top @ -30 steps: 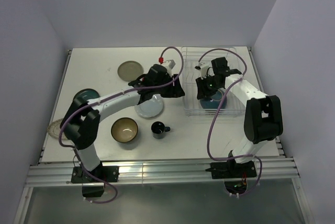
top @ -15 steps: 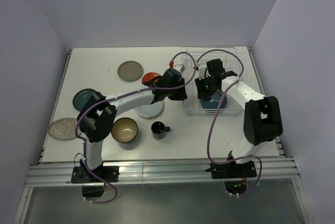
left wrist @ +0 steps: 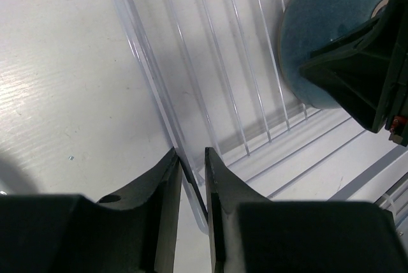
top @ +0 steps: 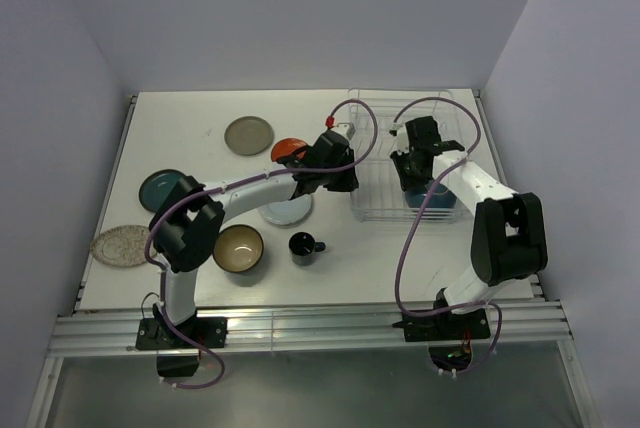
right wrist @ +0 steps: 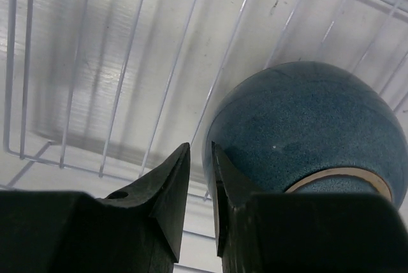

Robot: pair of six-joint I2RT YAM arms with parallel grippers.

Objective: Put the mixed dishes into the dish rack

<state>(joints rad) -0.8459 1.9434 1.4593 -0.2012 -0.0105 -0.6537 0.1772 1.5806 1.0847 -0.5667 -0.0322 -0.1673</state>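
The white wire dish rack [top: 365,108] stands at the back right. My left gripper [top: 340,180] is at its left edge, and in the left wrist view its jaws [left wrist: 190,152] are shut on the rack's rim wire [left wrist: 153,88]. My right gripper [top: 418,173] is inside the rack, shut on the rim of the teal-blue bowl [top: 438,198], which is tipped with its foot showing [right wrist: 299,113]. The bowl also shows in the left wrist view [left wrist: 319,24]. The pale blue-white plate [top: 283,211], orange-red plate [top: 287,147], grey-olive plate [top: 248,134], olive-brown bowl [top: 238,247] and black mug [top: 303,246] lie on the table.
A teal plate [top: 160,188] and a speckled plate [top: 119,245] lie at the table's left. Purple cables loop over both arms. Grey walls close in the table at the back and sides. The rack's wire floor [right wrist: 127,62] is bare left of the bowl.
My left gripper has shut on the rack's left rim. My right gripper and the teal bowl have shifted right inside the rack.
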